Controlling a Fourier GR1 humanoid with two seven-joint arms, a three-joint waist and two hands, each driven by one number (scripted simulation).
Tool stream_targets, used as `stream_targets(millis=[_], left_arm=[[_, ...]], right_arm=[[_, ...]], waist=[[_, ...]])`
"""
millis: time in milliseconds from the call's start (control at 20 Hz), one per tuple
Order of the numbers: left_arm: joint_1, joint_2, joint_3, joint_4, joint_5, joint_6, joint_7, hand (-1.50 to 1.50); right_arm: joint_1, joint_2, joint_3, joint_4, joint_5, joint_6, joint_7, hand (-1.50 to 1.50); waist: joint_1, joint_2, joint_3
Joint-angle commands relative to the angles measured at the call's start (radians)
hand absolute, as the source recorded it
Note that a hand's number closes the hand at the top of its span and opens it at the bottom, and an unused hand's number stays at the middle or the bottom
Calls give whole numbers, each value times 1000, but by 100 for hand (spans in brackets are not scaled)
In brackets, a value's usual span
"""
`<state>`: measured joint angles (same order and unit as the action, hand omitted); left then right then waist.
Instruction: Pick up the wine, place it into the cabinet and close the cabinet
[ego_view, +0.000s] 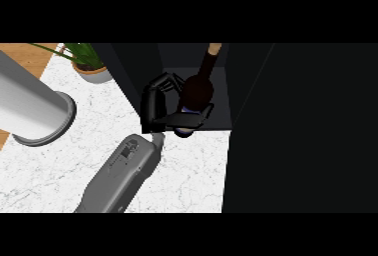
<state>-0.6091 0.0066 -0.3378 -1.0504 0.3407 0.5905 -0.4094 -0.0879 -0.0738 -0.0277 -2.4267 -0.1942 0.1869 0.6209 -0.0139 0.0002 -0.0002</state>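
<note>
One wine bottle (198, 90), one dark cabinet (295, 125), one potted plant (88, 62), one white cylinder (29, 107). One hand (159, 102) visible, fingers curled round the bottle inside the cabinet.

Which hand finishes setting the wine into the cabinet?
Left. The left hand already has its fingers curled round the wine at the open cabinet. The right hand is not in view.
</note>
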Motion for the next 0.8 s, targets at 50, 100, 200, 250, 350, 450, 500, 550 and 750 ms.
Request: stream_targets(millis=[50, 100, 200, 250, 350, 450, 500, 550, 750], left_arm=[[-55, -6, 53, 158, 64, -65, -89, 150], [-52, -6, 53, 136, 46, -51, -65, 150], [-58, 2, 57, 91, 37, -60, 10, 150], [-112, -6, 84, 229, 107, -97, -94, 150], [-145, -6, 39, 208, 93, -20, -31, 150], [-176, -6, 107, 296, 59, -78, -58, 150], [-154, -7, 33, 297, 109, -39, -82, 150], [-208, 31, 132, 334, 71, -130, -54, 150], [-268, -6, 115, 410, 124, -70, -84, 150]], right_arm=[[16, 2, -19, -107, -83, -16, 45, -150], [-9, 12, 34, -140, -44, -50, 104, -150], [11, -15, -43, -118, -118, -9, 52, -150], [38, 6, -2, -102, -95, 5, 28, -150], [36, 16, -2, -105, -75, -14, 32, -150], [-54, -9, -14, -91, -72, -50, 98, -150], [32, 13, 5, -121, -92, -13, 42, -150], [12, 7, -34, -48, -89, 0, -14, -150], [26, 16, 18, -144, -67, -25, 65, -150]], waist=[[-8, 3, 0], [-2, 1, 0], [4, -1, 0], [-12, 4, 0], [-6, 1, 0], [-2, 2, 0], [-14, 2, 0], [-3, 3, 0], [-18, 3, 0]])
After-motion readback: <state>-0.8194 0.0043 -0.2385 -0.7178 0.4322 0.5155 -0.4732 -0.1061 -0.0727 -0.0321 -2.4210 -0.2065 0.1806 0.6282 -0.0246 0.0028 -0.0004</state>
